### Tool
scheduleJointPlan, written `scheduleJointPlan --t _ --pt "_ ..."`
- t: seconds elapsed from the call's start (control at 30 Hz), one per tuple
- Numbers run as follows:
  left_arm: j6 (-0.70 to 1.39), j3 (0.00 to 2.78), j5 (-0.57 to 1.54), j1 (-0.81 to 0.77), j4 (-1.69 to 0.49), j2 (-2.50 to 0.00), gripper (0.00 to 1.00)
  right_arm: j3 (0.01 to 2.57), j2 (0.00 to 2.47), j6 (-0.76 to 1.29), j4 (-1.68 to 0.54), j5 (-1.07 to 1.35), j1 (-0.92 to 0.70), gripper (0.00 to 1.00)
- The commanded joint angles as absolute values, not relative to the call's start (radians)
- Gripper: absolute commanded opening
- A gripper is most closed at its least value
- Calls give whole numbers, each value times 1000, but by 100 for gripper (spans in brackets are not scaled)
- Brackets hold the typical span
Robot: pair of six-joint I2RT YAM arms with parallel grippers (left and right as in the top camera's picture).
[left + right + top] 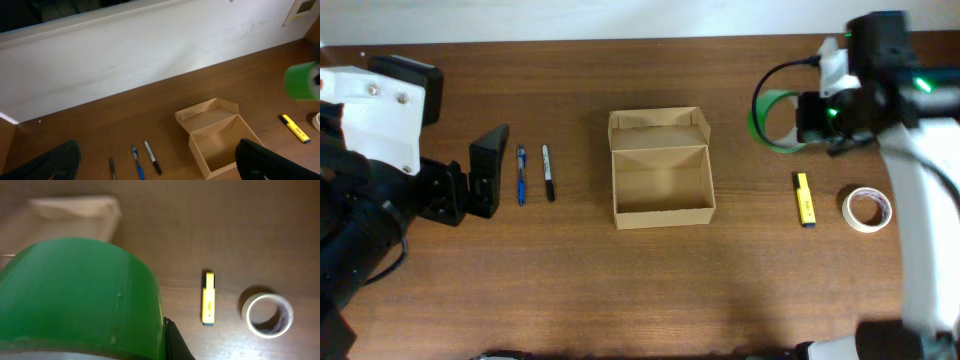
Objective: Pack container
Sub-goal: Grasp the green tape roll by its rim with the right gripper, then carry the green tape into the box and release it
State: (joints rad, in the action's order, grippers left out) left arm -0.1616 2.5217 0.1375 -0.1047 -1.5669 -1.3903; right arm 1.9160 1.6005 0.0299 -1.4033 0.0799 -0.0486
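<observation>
My right gripper (808, 120): clamped on green tape roll (75, 290) above table's (770, 290) right end; open container (660, 188) lies leftward.

One cardboard box (660, 213), two tape rolls (757, 118) (848, 208), one yellow marker (804, 198), at least two pens (520, 174) (548, 172).

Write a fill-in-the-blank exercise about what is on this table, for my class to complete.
1. The right hand holds a tape roll coloured ____.
2. The cardboard box in the middle of the table sits with its lid ____.
3. The marker lying beside the white tape roll is coloured ____.

Missing words: green; open; yellow.
</observation>
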Motion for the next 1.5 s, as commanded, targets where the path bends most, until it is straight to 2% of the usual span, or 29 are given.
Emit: scheduleJointPlan --t 0.0,0.27,0.37,0.67,1.1,1.47 --pt "-174 2523 130 -109 -1565 -1384 99 1916 1580 31 -1432 66 -137 4" --pt "-174 2523 130 -109 -1572 -1383 99 1915 1728 -27 -1436 66 -413 4" --pt "-174 2523 130 -109 -1588 -1378 99 1915 1819 -38 -1416 68 -456 4" --pt "-175 2523 130 -109 -1587 -1361 99 1915 1986 -53 -1339 123 -459 4" --pt "-175 2523 130 -109 -1592 -1361 99 1915 1999 36 -1297 -32 -458 4" --pt "-175 2523 130 -109 -1596 -1354 99 1895 2023 43 -1296 -39 -458 4"
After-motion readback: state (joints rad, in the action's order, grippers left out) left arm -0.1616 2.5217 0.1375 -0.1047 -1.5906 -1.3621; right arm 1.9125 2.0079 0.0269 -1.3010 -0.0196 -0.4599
